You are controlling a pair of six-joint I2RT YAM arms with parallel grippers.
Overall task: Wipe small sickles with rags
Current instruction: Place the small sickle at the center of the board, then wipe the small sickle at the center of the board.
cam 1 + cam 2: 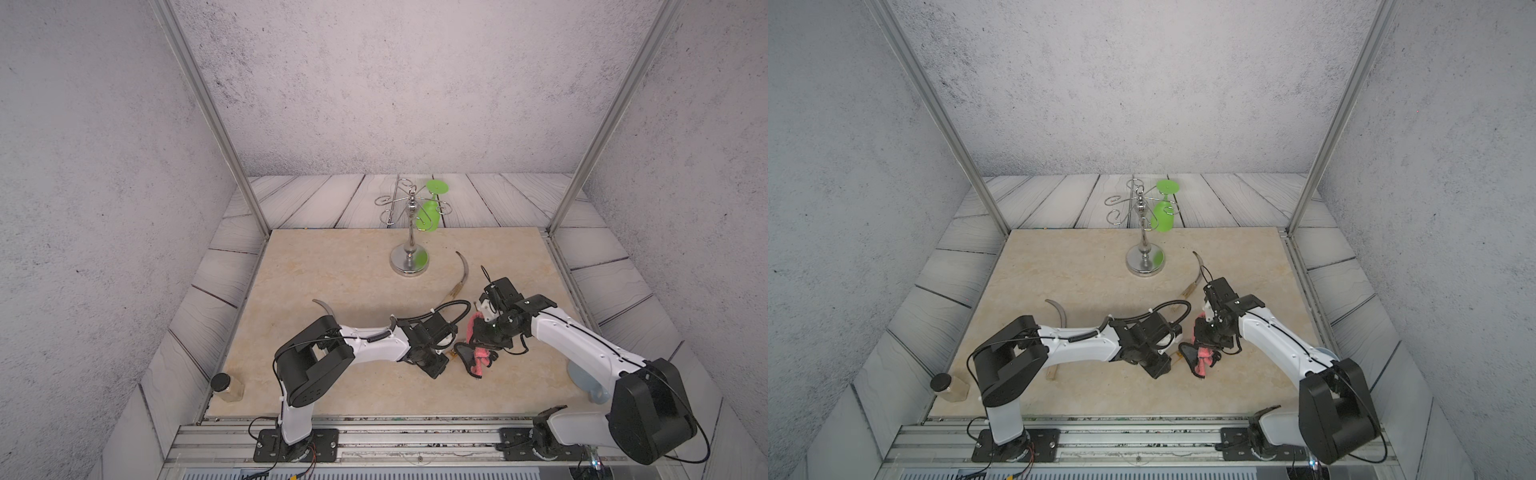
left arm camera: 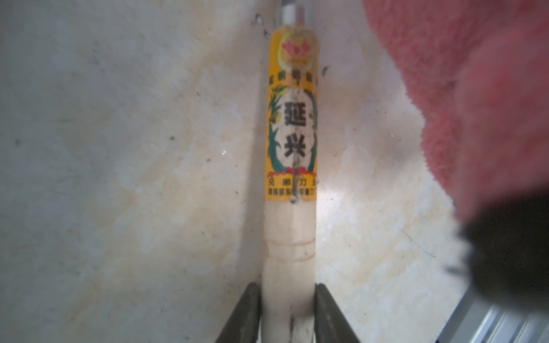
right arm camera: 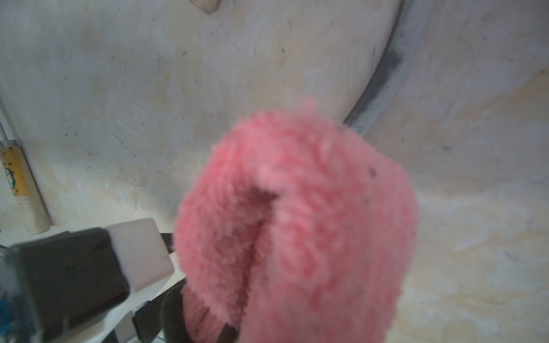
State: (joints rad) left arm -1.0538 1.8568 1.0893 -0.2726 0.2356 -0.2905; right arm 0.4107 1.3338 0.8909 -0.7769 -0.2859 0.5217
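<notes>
arms (image 1: 374, 345): white shells | joints (image 1: 316, 365): black housings | cables (image 1: 451, 305): thin, black | base plates (image 1: 324, 449): black, screwed

Both top views looked steeply down from high on the robot's side, sharing the whole tabletop (image 1: 332, 282). Wrist cams sat close over it; both caught the rag (image 2: 463, 98).

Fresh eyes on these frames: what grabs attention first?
The pink rag dangling from the right gripper, front-centre over the table. Next, the green goblet hanging upside down on the chrome stand at the back. The yellow-labelled sickle handle lies between the fingers of the left gripper.
</notes>
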